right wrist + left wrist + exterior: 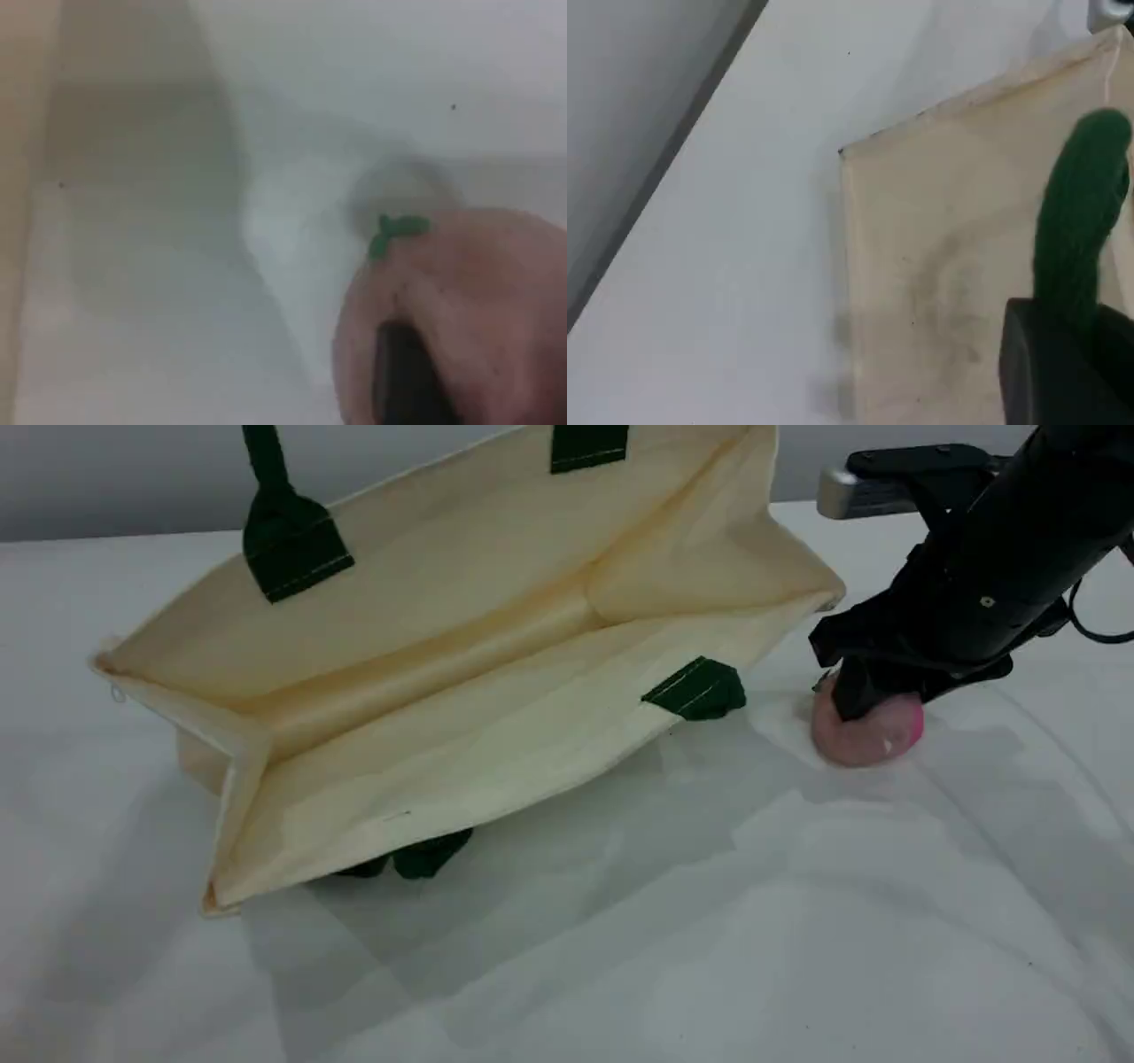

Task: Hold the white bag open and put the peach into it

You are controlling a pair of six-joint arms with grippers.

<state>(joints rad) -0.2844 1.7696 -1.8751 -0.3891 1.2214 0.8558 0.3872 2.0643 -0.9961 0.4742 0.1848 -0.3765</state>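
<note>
**So, peach (873,731) grabbed, white bag (461,691) mouth lies to its left**

Right gripper (864,700) is clamped on the peach, which sits on the table (709,921) just off the bag's right end. Left gripper (1067,372) pinches the green handle (1085,204), mouth gaping. I'd guess the carry goes left.

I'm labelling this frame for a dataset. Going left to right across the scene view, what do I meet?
white bag → peach. The right gripper has its jaws over the peach, so it gets no separate place in the order.
</note>
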